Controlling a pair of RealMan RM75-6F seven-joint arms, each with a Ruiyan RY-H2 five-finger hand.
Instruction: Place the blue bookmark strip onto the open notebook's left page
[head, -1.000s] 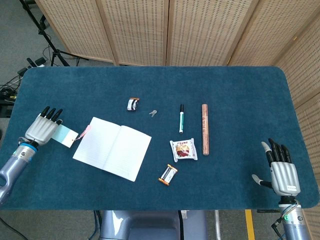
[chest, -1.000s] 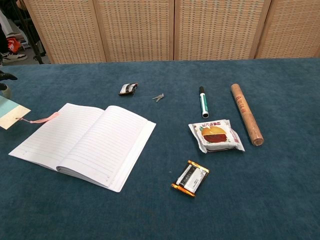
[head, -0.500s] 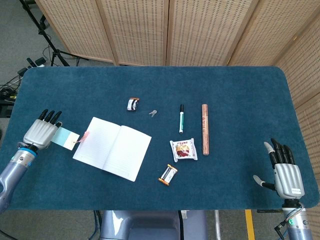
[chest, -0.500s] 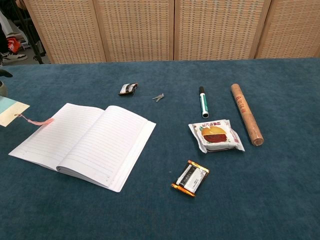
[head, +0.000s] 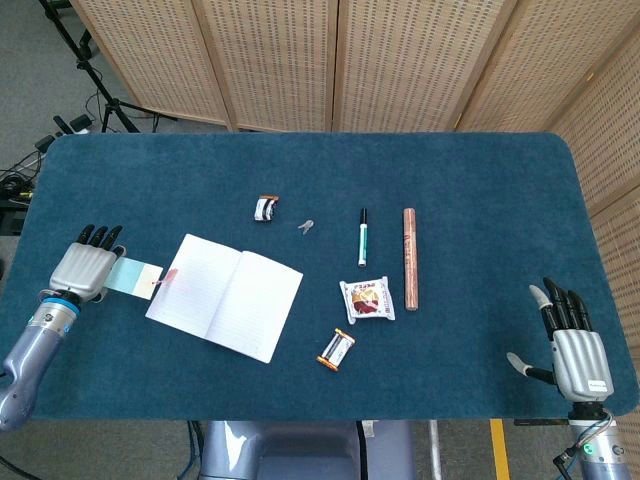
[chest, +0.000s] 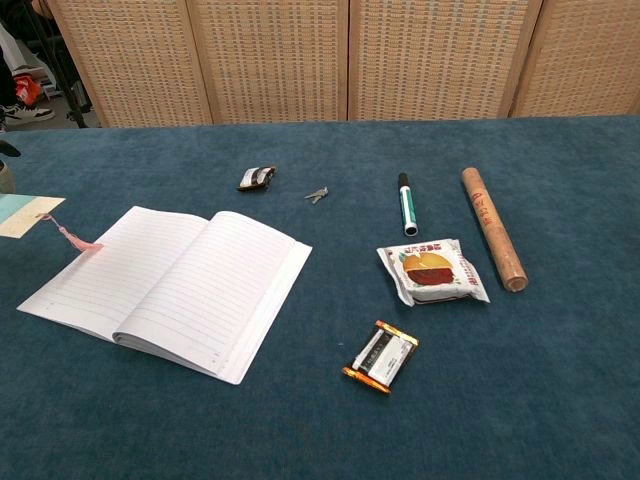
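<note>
Your left hand (head: 84, 270) holds the pale blue bookmark strip (head: 133, 279), just left of the open white lined notebook (head: 225, 296).
Your right hand (head: 576, 349), far right of the notebook, is spread, empty.

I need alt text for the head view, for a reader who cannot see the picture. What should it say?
Seen from above, the left robot hand holds a blue bookmark strip just left of an open notebook on a blue table. The right robot hand hovers open at the table's near right corner. A marker, snack packet and brown stick lie right of the notebook.
</note>
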